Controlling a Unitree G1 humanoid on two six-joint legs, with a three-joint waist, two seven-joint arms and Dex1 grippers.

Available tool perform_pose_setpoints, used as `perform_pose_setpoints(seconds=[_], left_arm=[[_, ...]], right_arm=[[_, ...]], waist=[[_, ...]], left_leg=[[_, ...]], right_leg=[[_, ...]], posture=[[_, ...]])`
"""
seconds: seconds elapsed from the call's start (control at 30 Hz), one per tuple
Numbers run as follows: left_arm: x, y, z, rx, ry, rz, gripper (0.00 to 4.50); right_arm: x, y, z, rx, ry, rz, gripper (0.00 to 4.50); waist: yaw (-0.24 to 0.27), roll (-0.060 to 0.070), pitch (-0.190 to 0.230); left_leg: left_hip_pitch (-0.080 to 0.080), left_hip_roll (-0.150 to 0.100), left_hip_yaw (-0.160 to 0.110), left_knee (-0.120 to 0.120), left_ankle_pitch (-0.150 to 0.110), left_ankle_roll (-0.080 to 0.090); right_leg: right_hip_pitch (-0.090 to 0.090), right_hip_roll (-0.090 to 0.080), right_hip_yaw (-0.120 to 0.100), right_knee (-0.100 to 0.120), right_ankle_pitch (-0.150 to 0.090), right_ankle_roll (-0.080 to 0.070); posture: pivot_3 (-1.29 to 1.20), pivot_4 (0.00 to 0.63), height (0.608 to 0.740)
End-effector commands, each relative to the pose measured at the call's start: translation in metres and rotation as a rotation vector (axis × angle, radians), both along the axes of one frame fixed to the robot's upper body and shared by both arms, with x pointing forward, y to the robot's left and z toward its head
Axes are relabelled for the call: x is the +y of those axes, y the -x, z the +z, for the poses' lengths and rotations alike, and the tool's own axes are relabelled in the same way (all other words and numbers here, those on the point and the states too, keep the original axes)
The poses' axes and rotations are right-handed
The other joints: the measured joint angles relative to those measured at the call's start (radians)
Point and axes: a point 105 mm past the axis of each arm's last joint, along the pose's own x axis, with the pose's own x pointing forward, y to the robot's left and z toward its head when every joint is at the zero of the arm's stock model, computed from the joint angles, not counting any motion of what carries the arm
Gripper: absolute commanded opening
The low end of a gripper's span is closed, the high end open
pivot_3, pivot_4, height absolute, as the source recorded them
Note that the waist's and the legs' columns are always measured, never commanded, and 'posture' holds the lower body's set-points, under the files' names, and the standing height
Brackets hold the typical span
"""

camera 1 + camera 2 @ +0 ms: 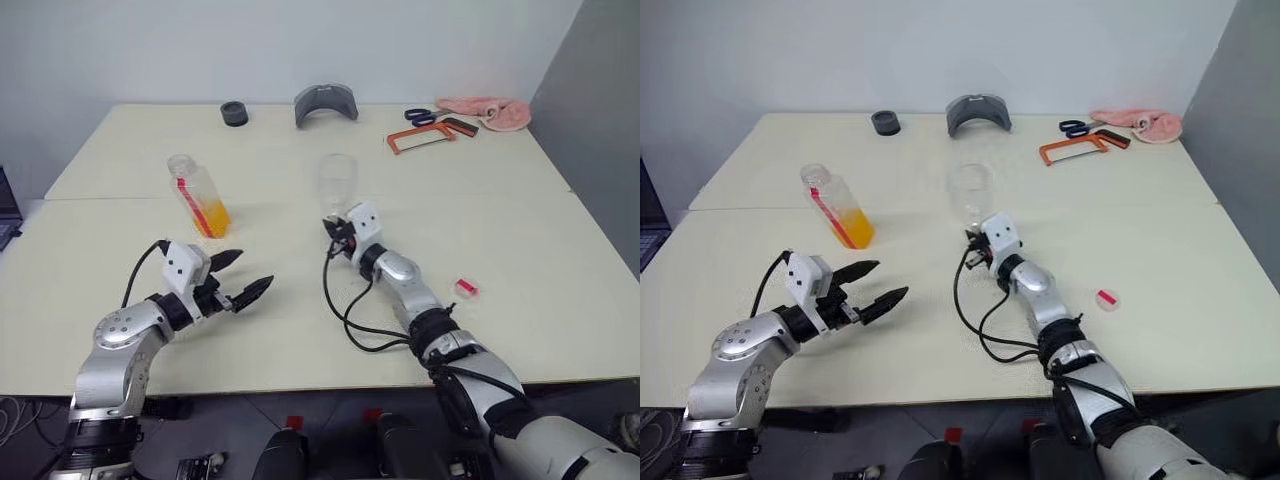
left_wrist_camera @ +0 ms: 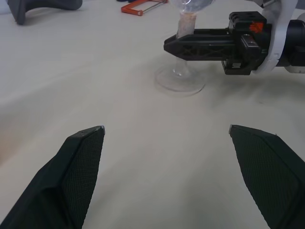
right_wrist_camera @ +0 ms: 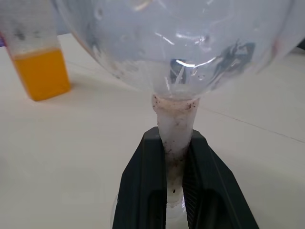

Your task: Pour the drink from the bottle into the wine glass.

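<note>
We see the wine glass point(image 1: 338, 183) held upright near the middle of the tabletop point(image 1: 520, 240), its foot close to the surface, with the right pincer point(image 3: 174, 183) pinching its stem just under the bowl. We judge it light, rigid, slick and fragile, so the stem is the sensible hold, gripped gently. The bottle point(image 1: 198, 193) stands well apart on the robot's left, cap off, with the drink point(image 1: 213, 217) filling only its lower part; we expect it light, slightly yielding, best taken around its squarish middle. The left pincer point(image 1: 245, 275) hangs spread and empty short of the bottle. The right wrist view reveals grime on the stem; the left wrist view shows the glass's foot point(image 2: 180, 82) close to the tabletop.
</note>
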Motion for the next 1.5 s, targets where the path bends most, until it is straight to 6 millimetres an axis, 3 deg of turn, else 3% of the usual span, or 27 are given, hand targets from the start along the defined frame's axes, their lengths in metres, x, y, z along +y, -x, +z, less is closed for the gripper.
perform_pose_setpoints(seconds=[0.03, 0.5, 0.83, 1.27, 1.5], left_arm=[[0.006, 0.002, 0.024, -0.073, -0.010, 0.018, 4.50], [0.002, 0.003, 0.073, -0.189, -0.038, 0.007, 4.50], [-0.003, -0.002, 0.092, -0.247, -0.052, -0.005, 4.50], [-0.008, -0.005, 0.095, -0.259, -0.047, -0.030, 4.50], [-0.008, -0.006, 0.092, -0.255, -0.045, -0.036, 4.50]], right_arm=[[0.010, 0.001, 0.007, -0.016, 0.005, 0.045, 0.16], [0.016, 0.004, -0.003, 0.024, 0.024, 0.081, 0.16], [0.016, 0.005, -0.003, 0.028, 0.018, 0.087, 0.16], [0.018, 0.008, -0.006, 0.042, 0.001, 0.102, 4.46], [0.013, 0.011, -0.012, 0.061, -0.003, 0.119, 4.46]], waist=[[0.003, 0.000, 0.000], [0.001, 0.000, 0.000], [0.000, 0.000, 0.000], [0.000, 0.000, 0.000], [0.000, 0.000, 0.000]], left_leg=[[0.000, -0.001, -0.001, 0.000, 0.000, 0.000], [0.000, -0.001, -0.001, 0.001, 0.000, 0.000], [0.000, -0.001, -0.001, 0.000, 0.000, 0.000], [0.000, -0.002, 0.000, 0.000, 0.000, 0.000], [0.000, -0.002, 0.000, 0.000, 0.000, 0.000]], right_leg=[[0.000, 0.000, 0.000, 0.000, 0.000, 0.000], [0.000, 0.000, 0.000, 0.000, 0.000, 0.000], [0.000, 0.000, 0.000, 0.000, 0.000, 0.000], [0.000, 0.000, 0.000, 0.000, 0.000, 0.000], [0.000, 0.000, 0.000, 0.000, 0.000, 0.000]], posture=[[0.00, 0.150, 0.740], [0.00, 0.150, 0.740], [0.00, 0.150, 0.740], [0.00, 0.150, 0.740], [0.00, 0.150, 0.740]])
